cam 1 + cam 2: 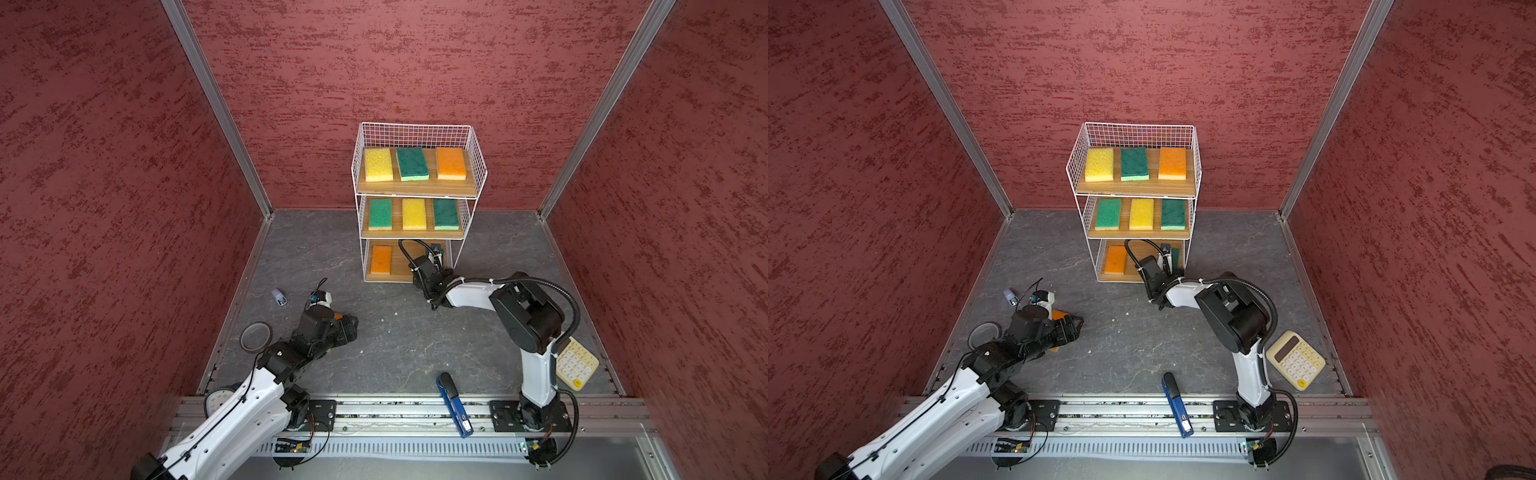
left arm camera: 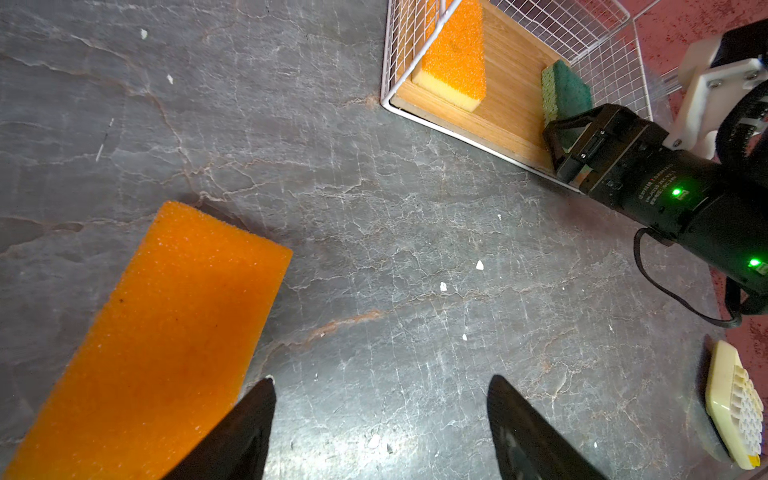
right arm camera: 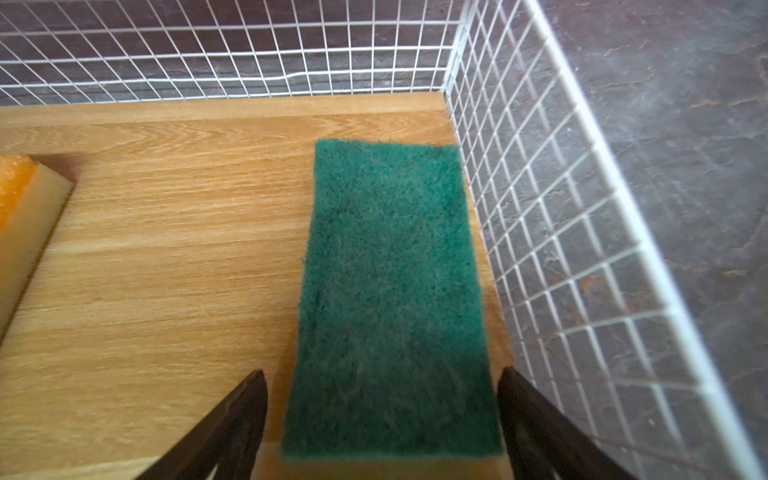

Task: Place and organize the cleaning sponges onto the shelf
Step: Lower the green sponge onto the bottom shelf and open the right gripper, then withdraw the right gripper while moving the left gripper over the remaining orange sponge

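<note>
One orange sponge [image 2: 158, 332] lies on the floor [image 2: 374, 208], just beside the left gripper [image 2: 383, 379], outside its spread fingers, long axis slanting past them. The right gripper [image 3: 382, 372], also spread, straddles a green sponge [image 3: 390, 291] on the shelf [image 1: 415, 192], bottom tier.

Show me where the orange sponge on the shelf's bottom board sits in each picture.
Top view: orange sponge, left end of the bottom board.
Top view: same spot.
Left wrist: it lies just inside the shelf, behind its wire corner.
Right wrist: only its corner shows, across bare board from the green sponge.
Shared landmark: that wooden bottom board.
</note>
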Available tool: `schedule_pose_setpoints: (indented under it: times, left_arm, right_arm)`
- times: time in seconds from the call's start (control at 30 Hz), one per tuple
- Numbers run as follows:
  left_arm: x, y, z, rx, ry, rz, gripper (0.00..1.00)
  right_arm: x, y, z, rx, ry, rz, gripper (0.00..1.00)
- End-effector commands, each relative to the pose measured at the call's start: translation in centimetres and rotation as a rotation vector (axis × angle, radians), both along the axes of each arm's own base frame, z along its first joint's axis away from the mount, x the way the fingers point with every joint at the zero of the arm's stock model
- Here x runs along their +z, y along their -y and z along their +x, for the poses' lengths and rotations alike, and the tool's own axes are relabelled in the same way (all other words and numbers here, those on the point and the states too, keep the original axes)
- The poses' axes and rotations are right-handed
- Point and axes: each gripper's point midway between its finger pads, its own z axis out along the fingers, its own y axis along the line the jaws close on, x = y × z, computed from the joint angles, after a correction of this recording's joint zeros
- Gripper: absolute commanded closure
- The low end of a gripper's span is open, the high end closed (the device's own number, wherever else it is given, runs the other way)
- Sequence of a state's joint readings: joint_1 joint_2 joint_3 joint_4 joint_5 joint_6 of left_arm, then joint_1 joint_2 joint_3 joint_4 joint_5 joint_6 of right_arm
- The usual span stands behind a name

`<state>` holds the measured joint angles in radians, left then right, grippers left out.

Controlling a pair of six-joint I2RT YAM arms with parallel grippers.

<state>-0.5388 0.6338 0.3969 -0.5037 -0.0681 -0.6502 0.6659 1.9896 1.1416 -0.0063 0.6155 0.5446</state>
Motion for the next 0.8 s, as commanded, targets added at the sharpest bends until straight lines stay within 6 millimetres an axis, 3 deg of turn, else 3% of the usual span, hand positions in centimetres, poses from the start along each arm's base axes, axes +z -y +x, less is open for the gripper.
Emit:
schedule_pose_setpoints:
  times: [0.0,0.33,0.53,0.77]
  left_arm:
    - [-0.2,0.1,-0.3,-0.007,0.0,-0.008,0.19]
    - [-0.5,-0.8,-0.9,0.027,-0.016,0.0,0.19]
    - [-1.6,-3.9,-2.2,0.201,-0.1,0.044,0.18]
    - [-0.4,-6.2,-3.0,0.334,-0.151,0.051,0.18]
  right_arm:
    - [2.9,0.5,0.1,-0.041,0.054,0.019,0.13]
    - [4.4,-1.2,-1.9,-0.019,0.034,0.06,0.11]
    - [5.2,-3.5,-4.8,0.046,0.006,0.137,0.11]
    - [5.7,-5.3,-9.0,0.139,-0.063,0.296,0.11]
